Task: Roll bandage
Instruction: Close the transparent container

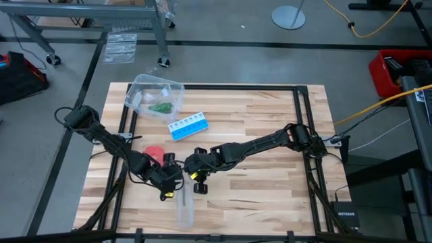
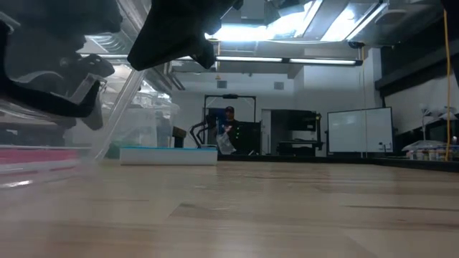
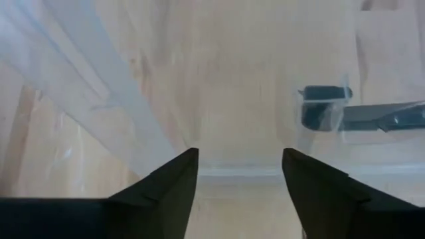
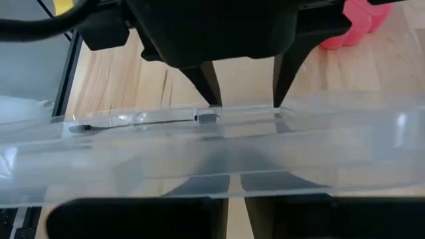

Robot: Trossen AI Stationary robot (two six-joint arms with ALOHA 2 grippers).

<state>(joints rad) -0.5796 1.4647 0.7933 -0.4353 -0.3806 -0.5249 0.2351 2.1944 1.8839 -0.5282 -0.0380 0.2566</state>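
Left gripper [image 3: 239, 166]: fingers wide apart, nothing between them. Sits about midway between the table's front and back edges, left of centre. The right wrist view shows its fingertips either side of the upper edge of a clear plastic case [image 4: 219, 149] without closing on it.

Right gripper [image 4: 236, 186]: directly opposite the left one, the case between the two. Fingers drawn almost together at the case's near edge. In the low view the case leans up off the wood, so the right gripper appears to be pinching it, though the contact itself is veiled by the plastic.

Table [image 1: 270, 175]: pale wood planks in a dark frame.

Clear tub [image 1: 138, 84]: far left corner, no lid on it, well apart from both grippers.

Pill box [image 1: 188, 127]: blue and white, between the tub and the grippers.

Red disc [image 1: 154, 150]: just beside the left arm's wrist.

Bandage [image 1: 160, 107]: lies inside the clear tub, on its floor.

Progress, as judged: rolling has not visibly begun at the grippers. Both are busy with the clear case, and neither touches the bandage. Whether the green bundle is already wound or only crumpled cannot be told from above. If unrolled, the whole task remains: fetch it out, lay it flat, wind it up.

Look of the bandage: small dark green bundle, matte, soft-edged and irregular, bunched rather than flat. No loose tail can be made out.
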